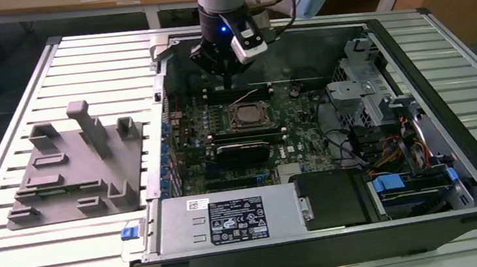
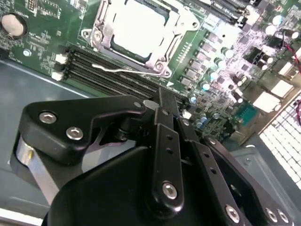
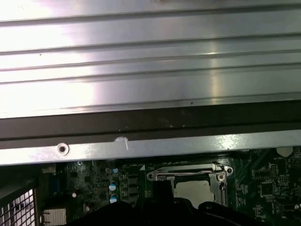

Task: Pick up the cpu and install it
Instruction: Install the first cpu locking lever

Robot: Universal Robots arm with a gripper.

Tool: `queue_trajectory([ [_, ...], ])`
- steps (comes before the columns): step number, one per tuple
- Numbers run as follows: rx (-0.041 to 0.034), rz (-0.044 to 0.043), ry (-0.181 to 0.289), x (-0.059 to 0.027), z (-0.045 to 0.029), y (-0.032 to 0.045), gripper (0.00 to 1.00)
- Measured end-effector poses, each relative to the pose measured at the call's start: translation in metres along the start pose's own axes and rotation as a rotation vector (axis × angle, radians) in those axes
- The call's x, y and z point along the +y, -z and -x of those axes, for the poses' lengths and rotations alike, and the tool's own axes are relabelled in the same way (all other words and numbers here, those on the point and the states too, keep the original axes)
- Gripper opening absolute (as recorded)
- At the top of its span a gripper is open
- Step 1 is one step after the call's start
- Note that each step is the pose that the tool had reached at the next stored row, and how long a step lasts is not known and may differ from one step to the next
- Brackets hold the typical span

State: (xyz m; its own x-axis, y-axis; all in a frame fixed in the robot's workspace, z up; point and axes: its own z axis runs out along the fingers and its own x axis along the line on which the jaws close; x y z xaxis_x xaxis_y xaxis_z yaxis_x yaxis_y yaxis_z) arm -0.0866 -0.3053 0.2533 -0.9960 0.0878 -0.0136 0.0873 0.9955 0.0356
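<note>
Hand [image 1: 228, 82] with fingers together, holding nothing, poised above the motherboard [image 1: 299, 124]. The cpu [image 2: 138, 24] sits inside its socket [image 1: 249, 115], at the hand's 6 o'clock in the exterior view.

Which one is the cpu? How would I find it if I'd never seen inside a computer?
Find the big open computer case lying on the table, then the green motherboard inside it. Near its middle sits a shiny metal socket frame; the cpu is the pale, smooth, silvery square inside that frame, unlike the bumpy parts around it.
</note>
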Motion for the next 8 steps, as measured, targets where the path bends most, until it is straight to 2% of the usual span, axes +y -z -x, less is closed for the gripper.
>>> queue_trajectory([
  [1,0.0005,0.0094,0.000,-0.0004,0.0000,-0.0002,0.11],
  [2,0.0003,0.0138,0.001,-0.0008,0.0000,-0.0006,0.11],
  [5,-0.0005,0.0150,0.010,-0.0012,0.0008,-0.0023,0.11],
  [8,0.0004,0.0149,0.045,-0.0012,0.0015,-0.0040,0.11],
])
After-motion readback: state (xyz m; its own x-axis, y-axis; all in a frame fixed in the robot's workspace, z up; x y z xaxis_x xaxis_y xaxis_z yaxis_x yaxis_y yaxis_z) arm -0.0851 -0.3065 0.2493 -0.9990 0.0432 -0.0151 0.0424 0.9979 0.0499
